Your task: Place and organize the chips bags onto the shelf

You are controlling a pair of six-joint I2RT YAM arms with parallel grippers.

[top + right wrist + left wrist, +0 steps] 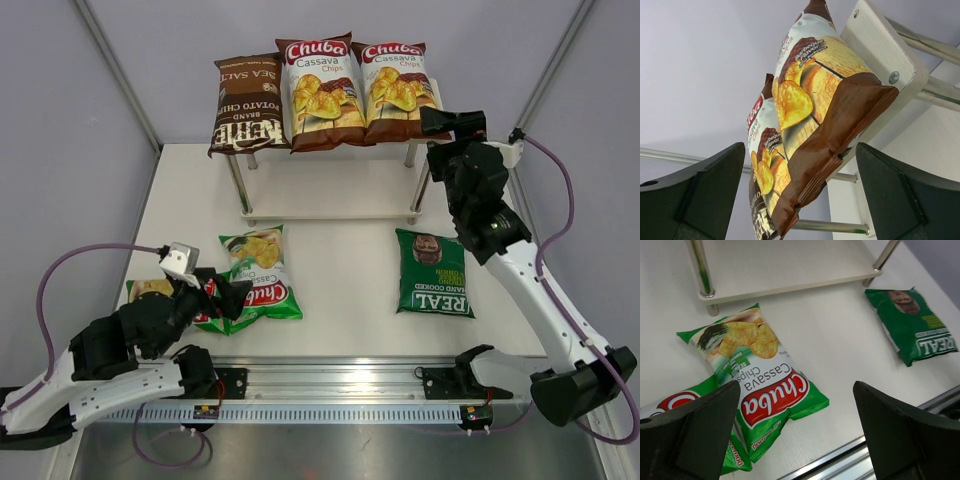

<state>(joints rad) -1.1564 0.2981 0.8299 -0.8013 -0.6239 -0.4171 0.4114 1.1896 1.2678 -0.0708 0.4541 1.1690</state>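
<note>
White table (350, 260), arms at near edge. Shelf (330, 190) far centre, top board carrying Kettle bag (245, 105) and two Chuba Cassava bags (320, 90) side by side. Two light green Chuba bags (258, 270) near left, overlapping; REAL bag (432, 272) near right, long axis near-far. Right gripper (432, 122) spread wide beside rightmost shelf bag, gripping nothing. Left gripper (796, 385) spread, empty; green bag just ahead of fingers (700, 430), long axis roughly near-far. Left arm nearer, likely next pick
</note>
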